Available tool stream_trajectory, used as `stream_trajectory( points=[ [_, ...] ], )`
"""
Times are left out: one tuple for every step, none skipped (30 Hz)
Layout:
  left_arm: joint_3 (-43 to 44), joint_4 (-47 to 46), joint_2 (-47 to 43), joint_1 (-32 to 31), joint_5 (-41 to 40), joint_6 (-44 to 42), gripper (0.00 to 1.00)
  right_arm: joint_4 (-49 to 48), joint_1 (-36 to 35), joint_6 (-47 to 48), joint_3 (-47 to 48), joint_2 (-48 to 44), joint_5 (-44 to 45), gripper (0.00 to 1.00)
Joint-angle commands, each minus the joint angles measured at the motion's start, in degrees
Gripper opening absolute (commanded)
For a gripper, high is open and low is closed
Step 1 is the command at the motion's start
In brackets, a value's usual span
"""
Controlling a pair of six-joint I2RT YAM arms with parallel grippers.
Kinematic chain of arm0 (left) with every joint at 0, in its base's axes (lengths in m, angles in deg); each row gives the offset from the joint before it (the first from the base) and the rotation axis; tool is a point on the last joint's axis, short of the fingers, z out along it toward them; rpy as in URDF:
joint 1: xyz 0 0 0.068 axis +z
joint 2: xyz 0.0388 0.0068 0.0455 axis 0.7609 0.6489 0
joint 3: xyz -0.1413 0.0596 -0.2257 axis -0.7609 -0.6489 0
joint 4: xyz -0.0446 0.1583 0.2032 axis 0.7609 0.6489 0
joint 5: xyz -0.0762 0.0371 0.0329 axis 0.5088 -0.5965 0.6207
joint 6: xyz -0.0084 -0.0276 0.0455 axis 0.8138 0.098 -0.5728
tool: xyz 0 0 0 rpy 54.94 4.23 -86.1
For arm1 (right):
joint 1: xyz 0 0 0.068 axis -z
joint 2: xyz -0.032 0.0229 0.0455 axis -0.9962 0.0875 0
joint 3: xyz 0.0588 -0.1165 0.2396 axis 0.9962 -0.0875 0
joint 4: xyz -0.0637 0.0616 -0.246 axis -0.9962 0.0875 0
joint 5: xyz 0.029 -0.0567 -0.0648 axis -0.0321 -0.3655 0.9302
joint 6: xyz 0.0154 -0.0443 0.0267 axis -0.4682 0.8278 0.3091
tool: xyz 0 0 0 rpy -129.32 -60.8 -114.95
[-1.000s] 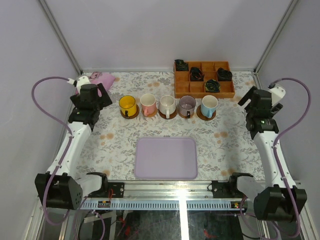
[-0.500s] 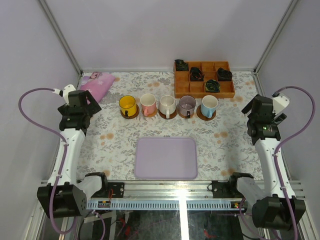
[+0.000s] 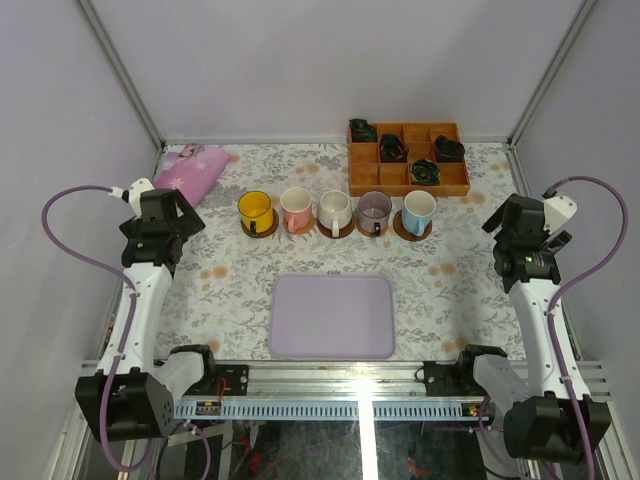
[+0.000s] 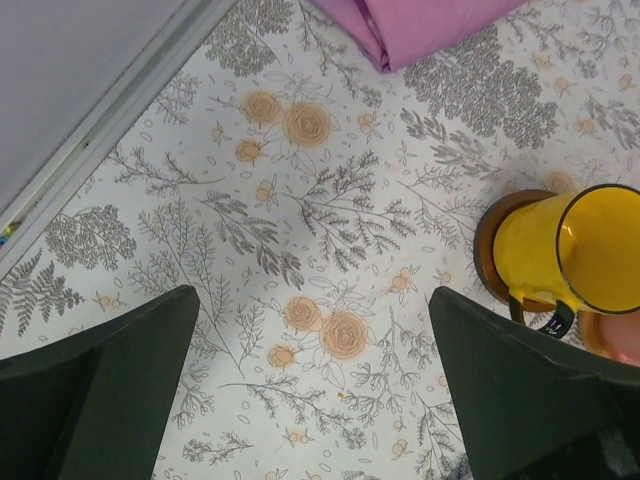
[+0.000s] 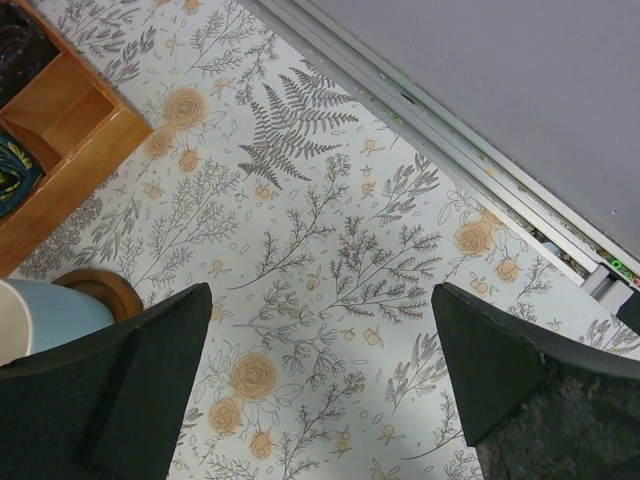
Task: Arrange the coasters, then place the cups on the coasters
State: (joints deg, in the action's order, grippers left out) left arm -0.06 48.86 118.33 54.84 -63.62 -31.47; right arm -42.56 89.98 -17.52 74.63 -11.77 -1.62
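Since all 5 cups (image 3: 335, 212) sit in a row, each on 1 of the 5 coasters (image 3: 265, 232) beyond the tray (image 3: 332, 316), I'd call the job done. The left gripper (image 4: 310, 300) and right gripper (image 5: 320, 295) hang empty at the sides, jaws apart, and need only park.

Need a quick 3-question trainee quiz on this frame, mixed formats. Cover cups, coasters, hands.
1. True or false: the yellow cup stands on a coaster.
2. Which cup is nearest the right hand? A pink, B light blue, C cream-white.
3. Fill in: the left hand is ____ and holds nothing.
Key: 1 true; 2 B, the light blue cup; 3 open.
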Motion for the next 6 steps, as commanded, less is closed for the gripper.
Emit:
stream_trajectory(
  points=[
    [-3.1,-3.8,-2.4,0.1,2.4,1.3,1.00,-1.8,0.2,0.8,-0.4,-1.6,1.4,0.99],
    [-3.7,-4.3,-2.6,0.1,3.0,1.4,1.00,-1.9,0.2,0.9,-0.5,-1.8,1.4,0.99],
    [-4.0,-4.7,-2.6,0.1,3.3,1.5,1.00,-1.9,0.2,1.0,-0.7,-1.9,1.4,0.99],
    [-4.2,-4.9,-2.7,0.2,3.4,1.7,1.00,-2.1,0.2,1.2,-0.7,-2.0,1.4,0.99],
    [-4.5,-5.1,-2.6,0.1,3.4,1.9,1.00,-2.2,0.2,1.3,-0.8,-2.2,1.5,0.99],
    [-4.7,-5.2,-2.6,0.1,3.1,2.2,1.00,-2.3,0.2,1.4,-0.9,-2.3,1.5,0.99]
  ],
)
